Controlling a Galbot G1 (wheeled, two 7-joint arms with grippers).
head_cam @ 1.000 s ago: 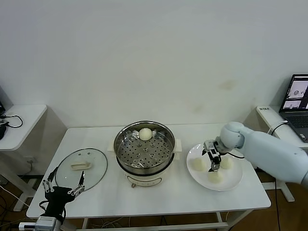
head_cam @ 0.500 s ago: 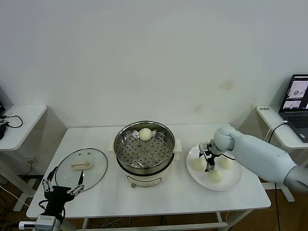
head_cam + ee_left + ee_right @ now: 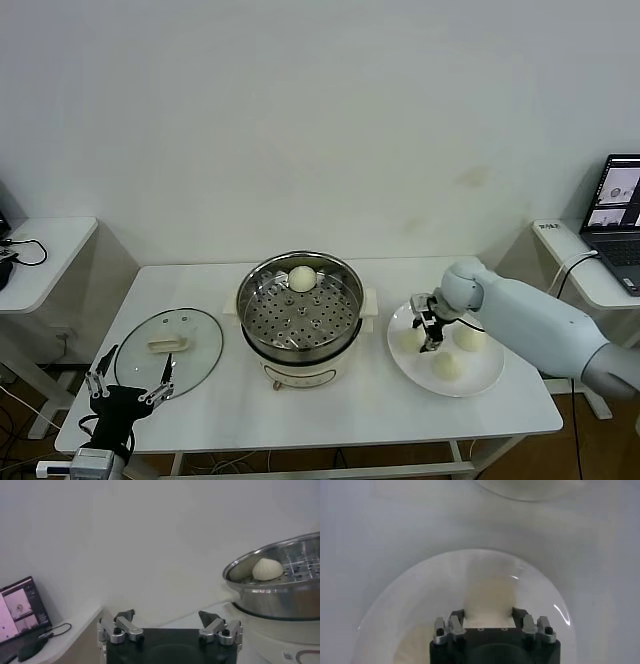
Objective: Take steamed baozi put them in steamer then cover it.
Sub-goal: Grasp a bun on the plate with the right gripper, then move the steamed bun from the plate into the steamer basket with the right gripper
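The steamer [image 3: 262, 292] stands mid-table with one baozi [image 3: 301, 278] on its perforated tray; both also show in the left wrist view, steamer [image 3: 280, 592] and baozi [image 3: 267, 569]. Three baozi lie on a white plate [image 3: 489, 373]. My right gripper [image 3: 428, 332] is down over the plate's left bun [image 3: 409, 341], its fingers pressed against both sides of that bun [image 3: 487, 597], which rests on the plate [image 3: 410, 595]. The other two buns [image 3: 469, 337] [image 3: 447, 366] lie beside it. The glass cover [image 3: 168, 345] lies flat on the table, left of the steamer. My left gripper [image 3: 130, 393] is open and empty, parked near the front left corner.
A laptop [image 3: 620, 205] sits on a side table at the far right. Another small table with cables [image 3: 30, 250] stands at the left. The table's front edge runs just below the plate and the cover.
My right gripper has moved left across the plate, from between the buns to the left bun, and its fingers now hold that bun. The left arm has not moved.
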